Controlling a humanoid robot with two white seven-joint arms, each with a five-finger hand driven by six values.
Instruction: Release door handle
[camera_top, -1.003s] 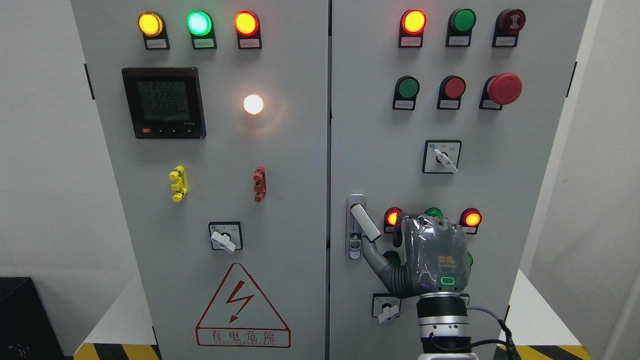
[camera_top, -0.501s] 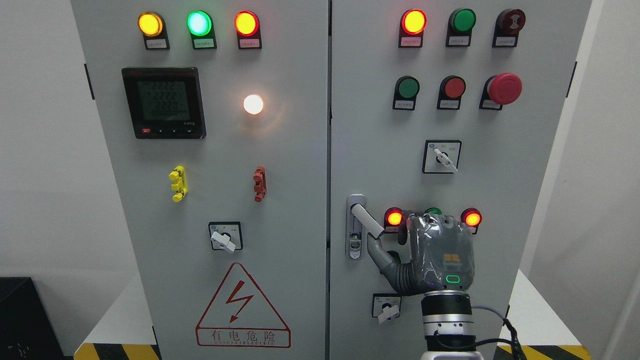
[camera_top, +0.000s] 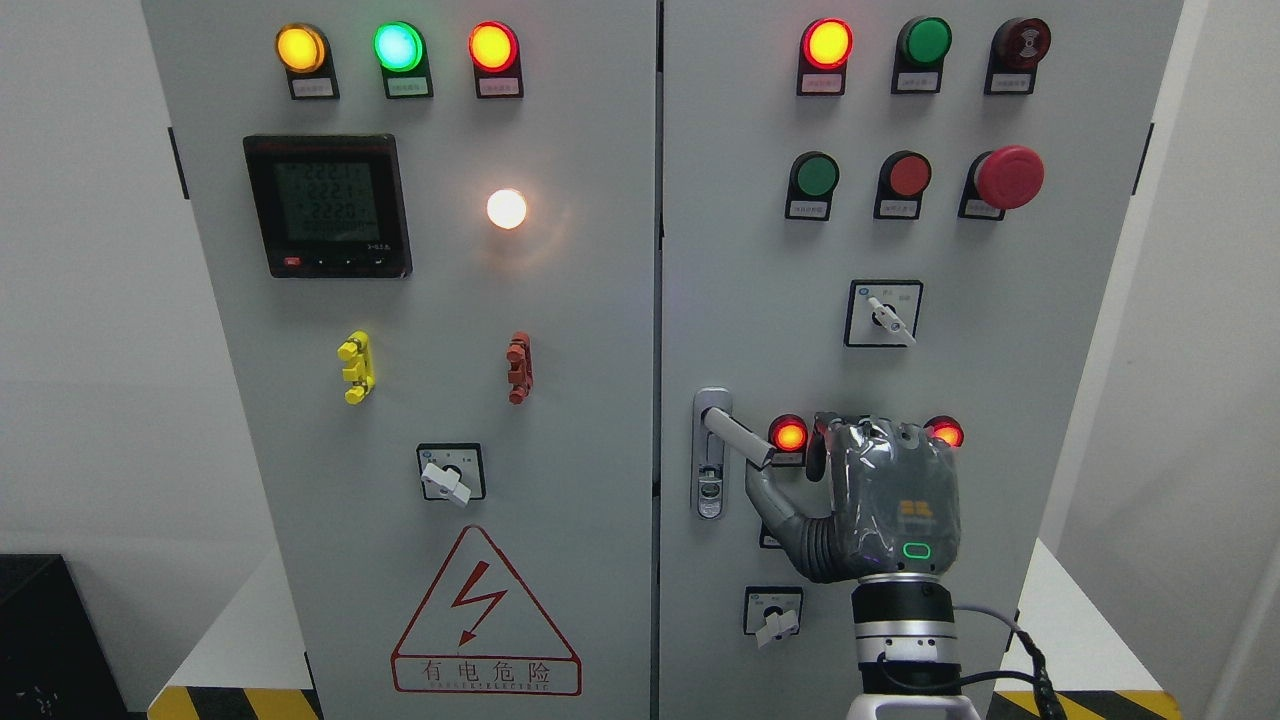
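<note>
The silver door handle (camera_top: 738, 437) is on the right cabinet door (camera_top: 760, 250), near its left edge. Its lever is swung out and points down to the right. My right hand (camera_top: 862, 492) comes up from the bottom edge, right of the handle, with its back toward me. Its thumb (camera_top: 775, 505) reaches left, with the tip just under the lever's end. The other fingers are loosely bent beside the lit red lamp (camera_top: 789, 436), apart from the lever and holding nothing. The left arm is out of view.
The right door carries lamps, push buttons, a red emergency stop (camera_top: 1008, 177) and rotary switches (camera_top: 882, 314) (camera_top: 772, 613). The left door (camera_top: 450, 330) has a meter (camera_top: 328, 205), lamps and a hazard sign (camera_top: 486, 615). Yellow-black floor tape (camera_top: 235, 702) runs along the cabinet's base.
My right hand has moved up and to the right. The lever's free end has swung upward, closer to horizontal, with the thumb staying under its tip.
</note>
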